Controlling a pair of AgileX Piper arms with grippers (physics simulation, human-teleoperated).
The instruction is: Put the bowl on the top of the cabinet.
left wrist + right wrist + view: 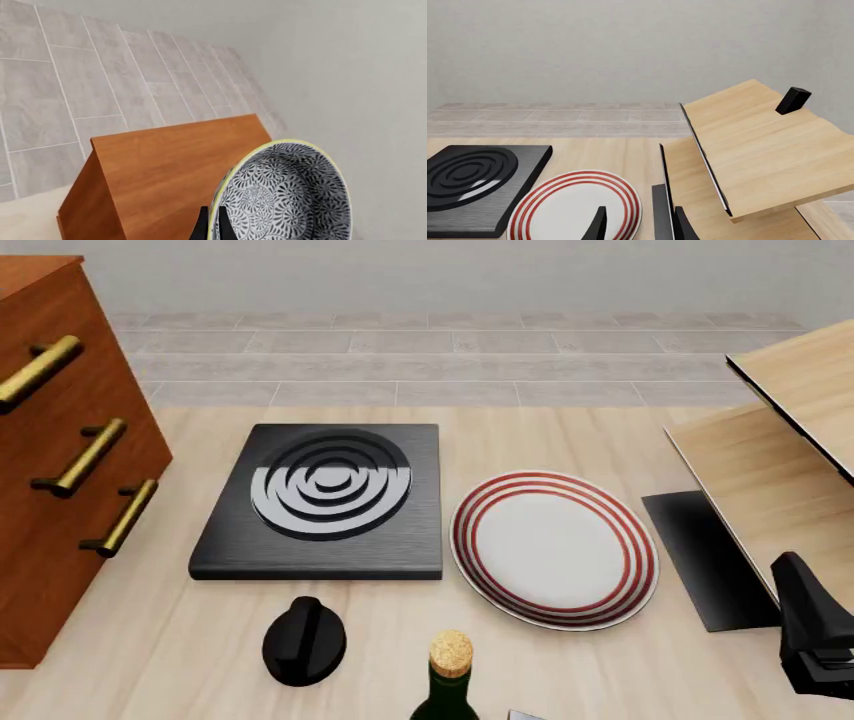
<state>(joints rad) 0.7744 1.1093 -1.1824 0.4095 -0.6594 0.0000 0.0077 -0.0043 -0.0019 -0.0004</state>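
Black hob, red-ringed plate, bottle, black knob.

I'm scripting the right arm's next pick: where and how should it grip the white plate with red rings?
Probably by the rim. The plate lies flat on the table, so only its raised edge gives a hold. Approach from the right gripper's side, the near right edge, one finger over the rim and one slipped under; the stove block crowds its left side.

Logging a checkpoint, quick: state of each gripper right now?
Left gripper: shut on the bowl, above the cabinet.
Right gripper: open, holding nothing.
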